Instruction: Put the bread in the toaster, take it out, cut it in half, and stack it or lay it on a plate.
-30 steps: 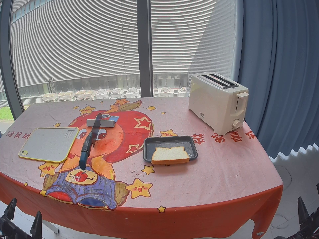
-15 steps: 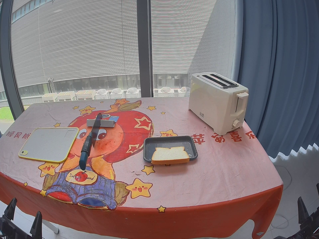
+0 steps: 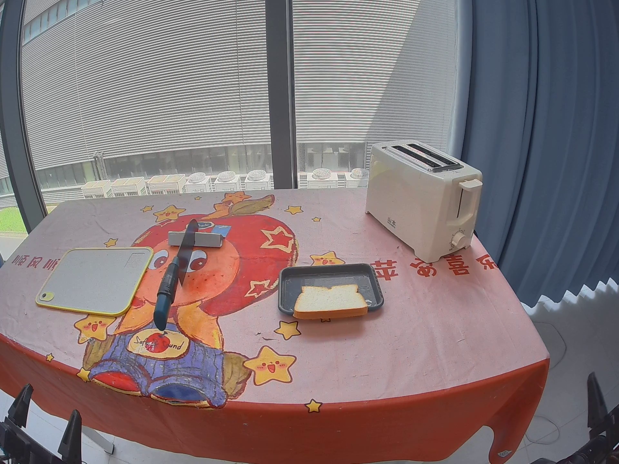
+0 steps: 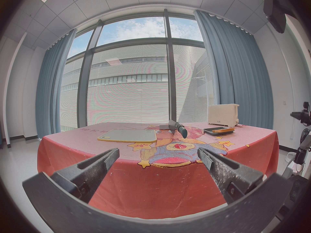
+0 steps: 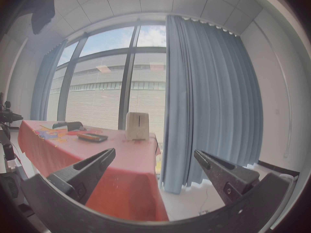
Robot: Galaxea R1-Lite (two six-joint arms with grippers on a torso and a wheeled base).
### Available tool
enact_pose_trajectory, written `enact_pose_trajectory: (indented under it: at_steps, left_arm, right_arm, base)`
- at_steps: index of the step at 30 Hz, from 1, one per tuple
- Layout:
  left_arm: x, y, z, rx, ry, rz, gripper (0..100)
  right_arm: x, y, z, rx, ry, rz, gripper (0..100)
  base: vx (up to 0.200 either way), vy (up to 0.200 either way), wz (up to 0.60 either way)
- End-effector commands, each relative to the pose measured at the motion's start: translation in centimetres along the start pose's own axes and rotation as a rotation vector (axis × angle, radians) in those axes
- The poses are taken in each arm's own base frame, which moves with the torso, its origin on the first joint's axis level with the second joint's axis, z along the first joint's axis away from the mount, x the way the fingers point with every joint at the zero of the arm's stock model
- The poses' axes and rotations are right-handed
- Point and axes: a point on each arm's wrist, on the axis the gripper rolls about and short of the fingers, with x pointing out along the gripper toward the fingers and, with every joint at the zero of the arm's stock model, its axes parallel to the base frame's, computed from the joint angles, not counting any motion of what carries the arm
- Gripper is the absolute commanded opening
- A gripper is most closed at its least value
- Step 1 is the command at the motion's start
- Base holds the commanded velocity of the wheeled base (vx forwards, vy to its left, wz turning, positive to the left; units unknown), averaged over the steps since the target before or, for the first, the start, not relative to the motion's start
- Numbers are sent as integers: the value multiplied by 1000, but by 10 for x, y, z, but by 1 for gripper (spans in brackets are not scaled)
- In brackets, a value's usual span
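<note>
A slice of bread (image 3: 330, 301) lies on a dark rectangular tray (image 3: 303, 280) in the middle of the table; the bread (image 4: 223, 130) and tray (image 4: 212, 131) also appear in the left wrist view, the tray (image 5: 93, 137) in the right wrist view. The cream toaster (image 3: 422, 196) (image 4: 223, 114) (image 5: 137, 126) stands at the back right. A knife (image 3: 173, 275) (image 4: 178, 128) with a dark handle rests on a small block (image 3: 195, 238). A cutting board (image 3: 95, 279) (image 4: 129, 135) lies at the left. My left gripper (image 3: 44, 414) (image 4: 158, 156) hangs open just off the table's front left edge. My right gripper (image 5: 155, 156) is open, low, off the table's right side.
The table (image 3: 412, 349) carries a red cartoon cloth that hangs over its front edge. Blue curtains (image 3: 548, 130) stand close to the table's right side, and a large window is behind it. Bare cloth lies in front of the tray.
In the head view the right gripper's fingertips at the lower right corner have shifted a little to the right and up. Everything on the table is unchanged.
</note>
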Motion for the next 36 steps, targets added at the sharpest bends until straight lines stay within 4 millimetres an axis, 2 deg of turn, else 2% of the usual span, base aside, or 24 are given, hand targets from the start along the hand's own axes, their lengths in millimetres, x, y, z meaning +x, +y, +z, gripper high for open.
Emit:
enact_pose_trajectory:
  at_steps: [1, 12, 19, 24, 36]
  left_arm:
    - [0, 0, -5, 0, 0, 0, 100]
    - [0, 0, -5, 0, 0, 0, 100]
    - [0, 0, -5, 0, 0, 0, 100]
    - [0, 0, -5, 0, 0, 0, 100]
    - [0, 0, -5, 0, 0, 0, 100]
  right_arm:
    - [-1, 0, 10, -37, -141, -13, 100]
    - [-1, 0, 7, -43, -118, -10, 100]
    - [-1, 1, 7, -62, -120, 61, 100]
    - [-1, 2, 16, -3, -126, 132, 100]
    - [9, -2, 30, 149, 8, 313, 100]
  base:
    - [0, 0, 0]
    - [0, 0, 0]
    - [0, 0, 0]
    - [0, 0, 0]
    - [0, 0, 0]
